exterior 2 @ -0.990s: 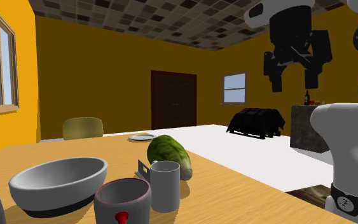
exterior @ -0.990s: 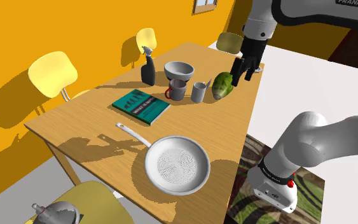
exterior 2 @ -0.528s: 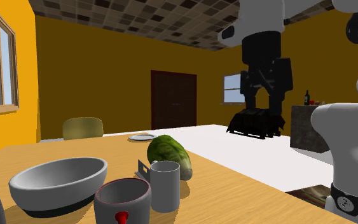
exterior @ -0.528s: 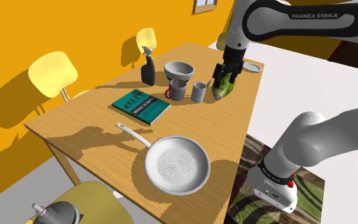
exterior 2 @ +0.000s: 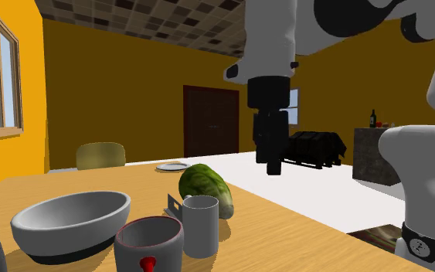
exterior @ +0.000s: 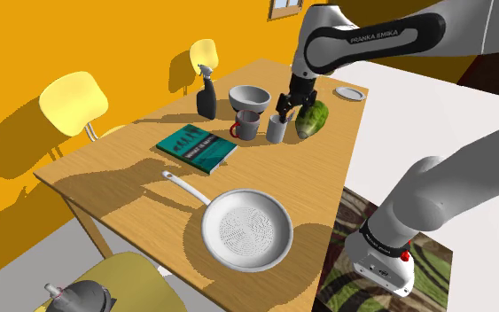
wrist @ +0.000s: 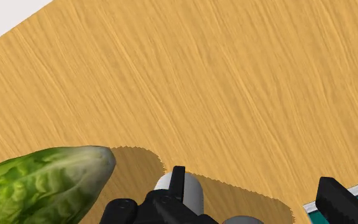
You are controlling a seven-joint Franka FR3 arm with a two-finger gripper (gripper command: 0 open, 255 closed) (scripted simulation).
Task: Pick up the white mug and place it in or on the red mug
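The white mug [exterior: 276,129] is a plain pale-grey cup standing upright on the wooden table [exterior: 132,177]. Just to its left in the shoulder view stands the red mug [exterior: 246,126], grey-bodied with a red handle and rim. My gripper [exterior: 288,106] hangs open just above the white mug, slightly toward the lettuce side, holding nothing. In the second exterior view the gripper [exterior 2: 272,165] hovers above and right of the white mug [exterior 2: 200,226], which stands beside the red mug [exterior 2: 150,244]. In the wrist view the white mug [wrist: 192,193] lies by one finger of the gripper [wrist: 252,179].
A head of lettuce [exterior: 311,118] lies right beside the white mug. A grey bowl [exterior: 249,97] and a dark spray bottle [exterior: 206,93] stand behind the mugs. A teal book [exterior: 197,147] and a frying pan [exterior: 247,228] lie nearer. A small plate [exterior: 349,92] sits at the far end.
The arm has swung from by the table's right edge, across the lettuce, leftward in the shoulder view and lower, ending over the white mug. The fingers stayed open.
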